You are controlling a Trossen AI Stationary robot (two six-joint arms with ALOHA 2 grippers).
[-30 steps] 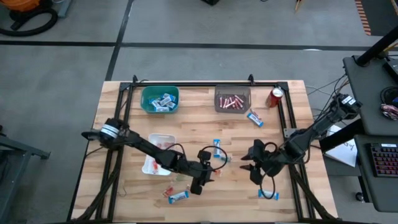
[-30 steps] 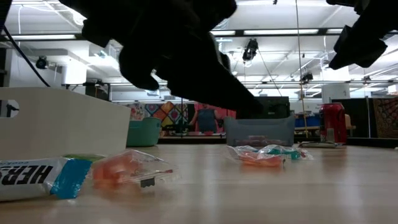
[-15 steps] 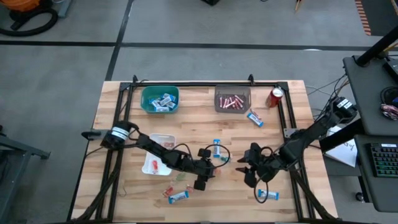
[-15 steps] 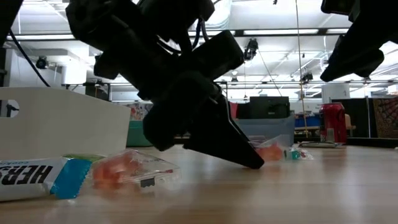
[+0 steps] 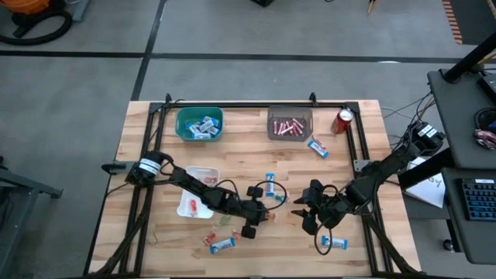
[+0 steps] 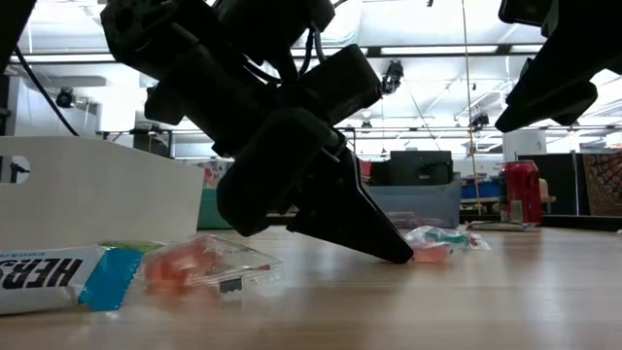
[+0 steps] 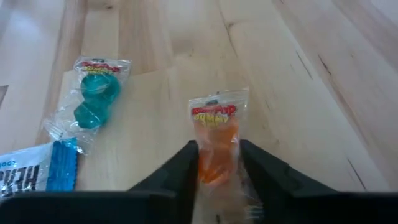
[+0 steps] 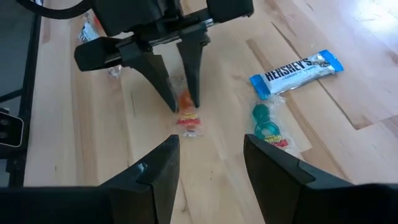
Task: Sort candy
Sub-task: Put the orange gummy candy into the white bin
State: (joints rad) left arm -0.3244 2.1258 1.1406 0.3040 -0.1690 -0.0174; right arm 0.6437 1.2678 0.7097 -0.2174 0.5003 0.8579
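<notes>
Change since a second before: the left gripper (image 7: 217,163) had come down from above the table to the wood in the lower middle of the high view, and its fingers (image 6: 374,228) had drawn in on either side of an orange candy (image 7: 215,146).
Left gripper state: narrowed around the orange candy, fingertips on the table (image 5: 353,159); whether the pads already pressed the wrapper could not be told.
Right gripper (image 8: 208,163): it had slid slightly toward the lower left of the high view and hung above the table, jaws apart, holding nothing.
Orange candy place: on the wood between the left fingertips, in the lower centre of the high view, just left of the right gripper.
Nearest in low view: a blue-and-white bar (image 6: 58,277) and an orange wrapped piece (image 6: 199,264) lay at the lower left, in front of a white tray (image 6: 97,190).
Beside the grasp: a teal candy (image 7: 93,99) lay near the orange candy, apart from it, with a second blue-and-white bar (image 8: 297,71) just past it.
Lower right of high view: another blue bar (image 5: 335,243) lay below the right gripper.
Farther back: a green bowl (image 5: 182,118) of blue-and-white bars at upper left, a grey bin (image 5: 273,116) of pink sticks at upper centre, one bar (image 5: 318,147) lying loose just below it.
Bystander: a red can (image 5: 343,120) stood at the upper right by the table's edge.
In the way: the left arm's dark bulk filled the upper middle of the low view but left most of the table top in sight.
</notes>
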